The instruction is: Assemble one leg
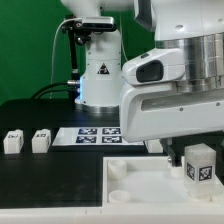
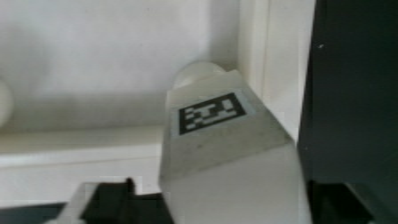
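My gripper [image 1: 197, 158] is closing on one leg [image 1: 201, 167], a small white post with a black-and-white tag, which stands at the right end of the large white tray [image 1: 140, 200]. In the wrist view the leg [image 2: 217, 140] stands out from between the dark fingers [image 2: 111, 200], tag facing the camera, on the tray's floor and close to its raised wall [image 2: 267, 50]. Two more legs [image 1: 13, 141] [image 1: 40, 140] stand on the black table at the exterior view's left. Another white piece [image 1: 153, 146] shows partly behind the arm.
The marker board [image 1: 92, 135] lies on the table behind the tray. The tray has a round corner socket [image 1: 118, 171] at its near left. The robot base [image 1: 97, 70] stands at the back. The arm's bulk hides the table's right side.
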Motion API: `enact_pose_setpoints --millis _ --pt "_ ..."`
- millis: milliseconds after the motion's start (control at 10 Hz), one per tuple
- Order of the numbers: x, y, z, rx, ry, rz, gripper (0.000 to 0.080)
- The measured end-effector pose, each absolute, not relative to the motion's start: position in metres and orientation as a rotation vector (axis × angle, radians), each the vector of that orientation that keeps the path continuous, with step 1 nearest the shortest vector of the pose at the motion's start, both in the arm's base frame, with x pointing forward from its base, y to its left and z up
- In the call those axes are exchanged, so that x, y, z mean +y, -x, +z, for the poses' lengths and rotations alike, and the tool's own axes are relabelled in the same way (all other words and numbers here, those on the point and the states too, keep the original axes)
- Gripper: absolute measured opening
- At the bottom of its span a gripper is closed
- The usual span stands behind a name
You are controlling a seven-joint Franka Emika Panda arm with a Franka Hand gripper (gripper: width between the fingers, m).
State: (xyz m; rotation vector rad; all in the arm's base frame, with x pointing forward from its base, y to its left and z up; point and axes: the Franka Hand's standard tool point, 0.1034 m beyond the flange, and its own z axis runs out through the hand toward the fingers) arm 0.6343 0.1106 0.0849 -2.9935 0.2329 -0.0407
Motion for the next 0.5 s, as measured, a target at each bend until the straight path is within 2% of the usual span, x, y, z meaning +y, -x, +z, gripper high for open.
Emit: enact_pose_setpoints --millis 100,300,500 --pt "0.1096 -0.6341 0.0846 0.41 2.973 -0.027 0.0296" --pt "0.1085 -0.6334 0.0837 0.702 2.919 0.002 0.0296" --pt "0.1063 -0.6341 0.083 1.365 2.693 0.117 0.0296"
